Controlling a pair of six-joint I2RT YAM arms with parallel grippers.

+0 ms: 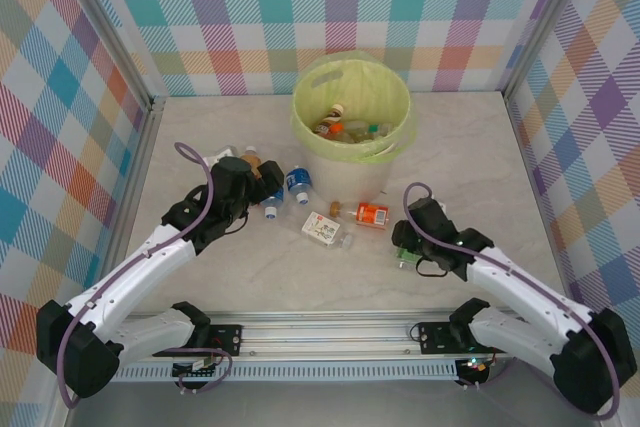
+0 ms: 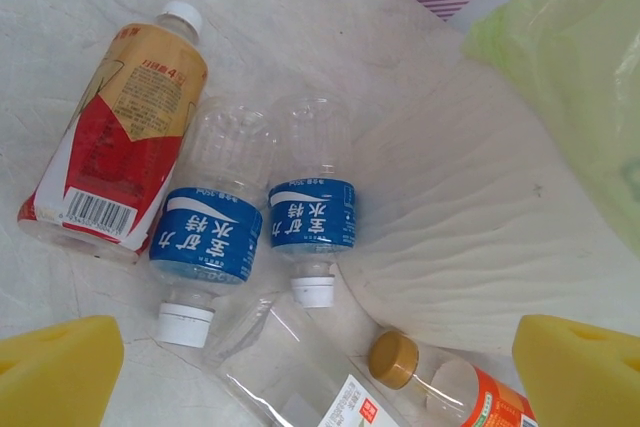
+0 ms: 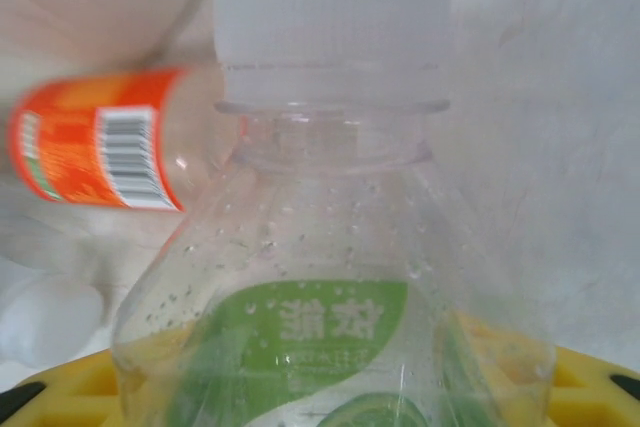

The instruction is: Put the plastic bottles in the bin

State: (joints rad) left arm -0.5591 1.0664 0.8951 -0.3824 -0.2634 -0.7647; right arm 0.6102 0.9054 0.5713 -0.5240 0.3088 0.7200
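Observation:
The bin, a pale bucket lined with a yellow-green bag, stands at the back with several bottles inside. More plastic bottles lie in front of it. My left gripper hovers open over two blue-labelled bottles, a red-labelled one, a clear white-labelled one and an orange-labelled one. From above, the left gripper sits left of the bin. My right gripper is shut on a green-labelled bottle with a white cap, low over the table.
An orange-labelled bottle lies just beyond the held one, seen from above as the orange-labelled bottle beside a white-labelled bottle. The bin wall stands close on the left gripper's right. Checked walls enclose the table.

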